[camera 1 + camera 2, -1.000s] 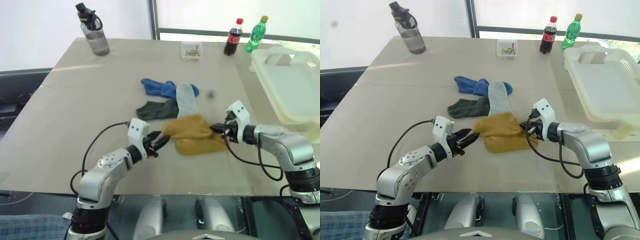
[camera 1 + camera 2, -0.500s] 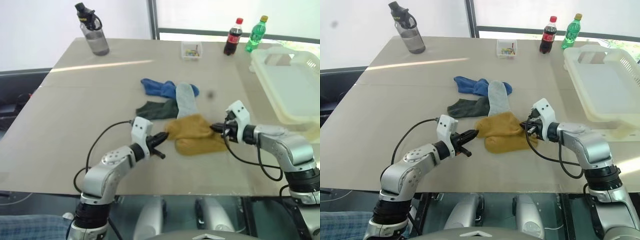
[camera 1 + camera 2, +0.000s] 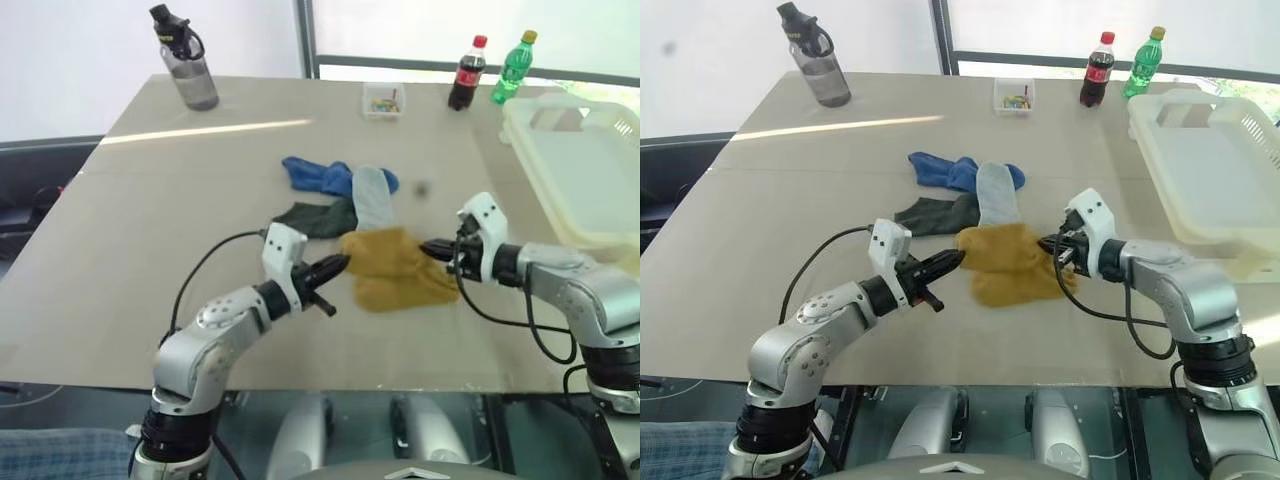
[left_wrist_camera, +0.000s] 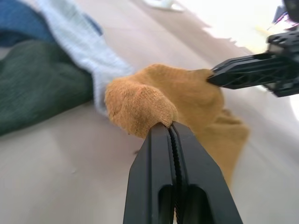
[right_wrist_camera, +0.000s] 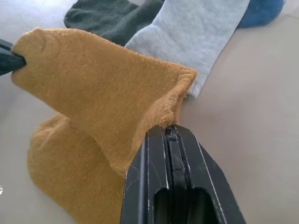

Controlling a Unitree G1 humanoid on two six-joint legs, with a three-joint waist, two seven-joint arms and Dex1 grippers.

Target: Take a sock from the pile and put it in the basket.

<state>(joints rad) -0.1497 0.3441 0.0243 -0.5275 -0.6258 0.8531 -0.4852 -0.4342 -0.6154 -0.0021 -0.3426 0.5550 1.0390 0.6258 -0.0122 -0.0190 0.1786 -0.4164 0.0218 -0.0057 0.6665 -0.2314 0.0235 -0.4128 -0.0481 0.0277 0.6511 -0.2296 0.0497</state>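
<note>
My left gripper (image 4: pixel 172 125) clamped on one end of the sock (image 3: pixel 395 262), my right gripper (image 5: pixel 169 128) clamped on the other, sock stretched between them beside the pile (image 3: pixel 345 200).

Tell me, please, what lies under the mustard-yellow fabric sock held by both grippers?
Beneath the raised mustard-yellow fabric sock, a second mustard-yellow sock lies on the beige table. The light grey sock's end disappears behind it; whatever else it covers is hidden.

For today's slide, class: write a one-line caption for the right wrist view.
Right gripper shut on the mustard sock's edge, left gripper pinching its far end.
</note>
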